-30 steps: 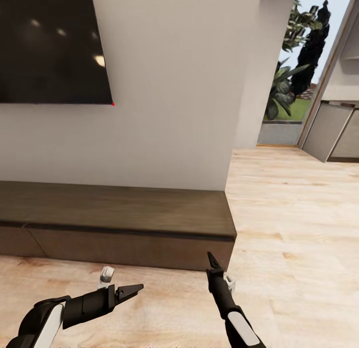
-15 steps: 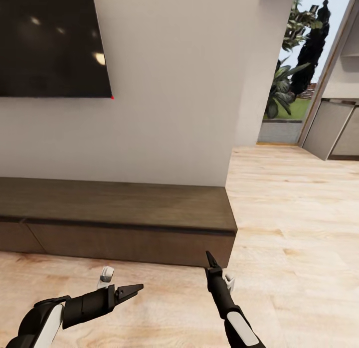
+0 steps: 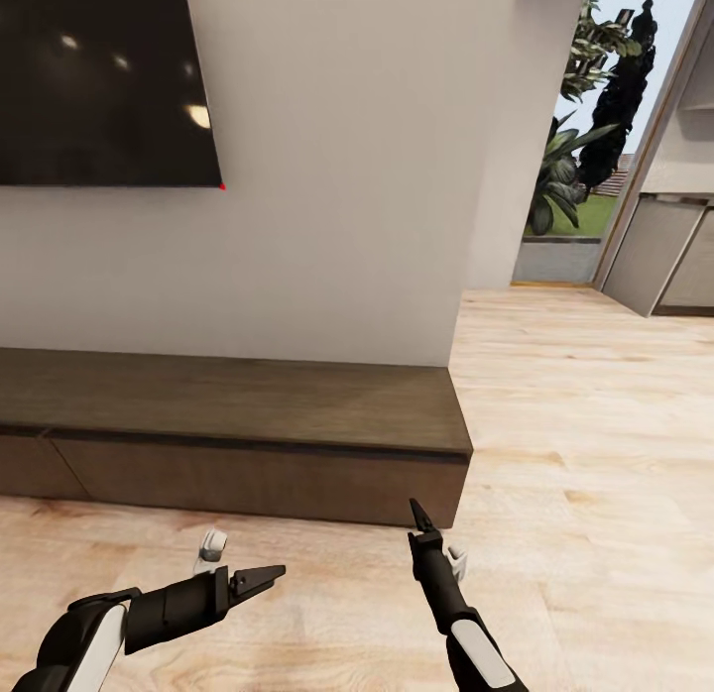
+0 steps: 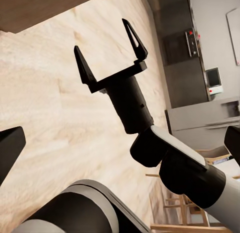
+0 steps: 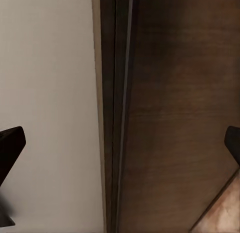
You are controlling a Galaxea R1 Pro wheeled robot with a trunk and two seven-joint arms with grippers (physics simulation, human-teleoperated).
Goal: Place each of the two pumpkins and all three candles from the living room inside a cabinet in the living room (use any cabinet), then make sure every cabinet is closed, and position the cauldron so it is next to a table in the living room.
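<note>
The cabinet [image 3: 248, 424], a long low dark-brown unit, runs along the white wall just ahead, its plain drawer fronts all flush and closed. My left gripper [image 3: 270, 574] hovers over the floor in front of it, fingers spread open and empty. My right gripper [image 3: 420, 515] points at the cabinet's right end. In the left wrist view the right gripper [image 4: 111, 55] is open with nothing between its fingers. The right wrist view looks closely at the cabinet's dark wood [image 5: 170, 113] and the wall. The pumpkins, candles, cauldron and table are out of view.
A large black TV screen [image 3: 99, 77] hangs on the wall above the cabinet. Pale wood floor [image 3: 595, 454] stretches to the right towards a glass opening with plants [image 3: 575, 167] and grey units [image 3: 659, 261]. Kitchen appliances [image 4: 182, 43] appear in the left wrist view.
The whole head picture has shifted: the TV edge and cabinet sit slightly higher, so the camera moved. Both arms hold the same pose, with both grippers still open.
</note>
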